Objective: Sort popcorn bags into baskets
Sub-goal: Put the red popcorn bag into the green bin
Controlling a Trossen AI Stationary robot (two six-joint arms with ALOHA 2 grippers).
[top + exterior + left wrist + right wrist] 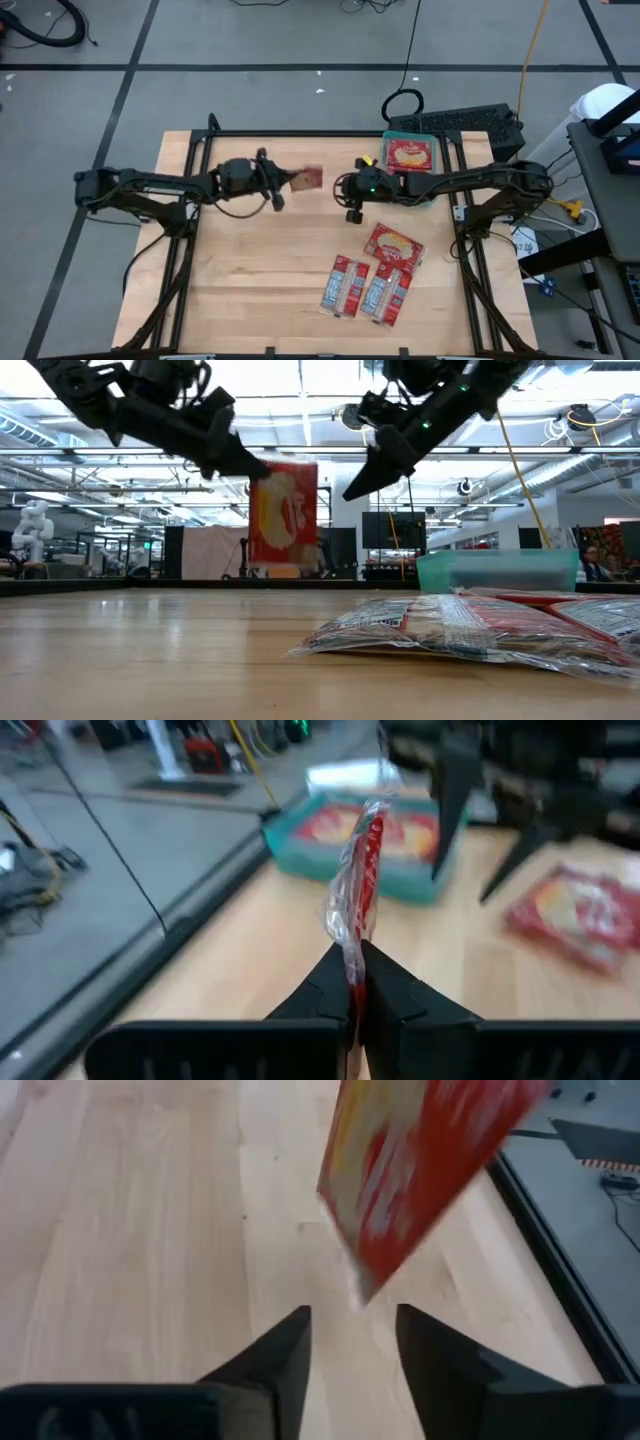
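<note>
Popcorn bag [284, 517] hangs above the desk [260, 270], clamped edge-on in the left claw [356, 982]. Right claw [352, 1342] sits just beside it, fingers apart, gripping nothing. Teal basket [437, 166] holds one bag; three lie on the desk.

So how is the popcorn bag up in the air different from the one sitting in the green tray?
The airborne popcorn bag hangs upright above the table, pinched at one edge by the shut left gripper; the bag in the teal tray lies flat, picture side up, with nothing touching it. The open right gripper sits beside the held bag, apart from it. Both bags are red with a yellow popcorn picture.
</note>
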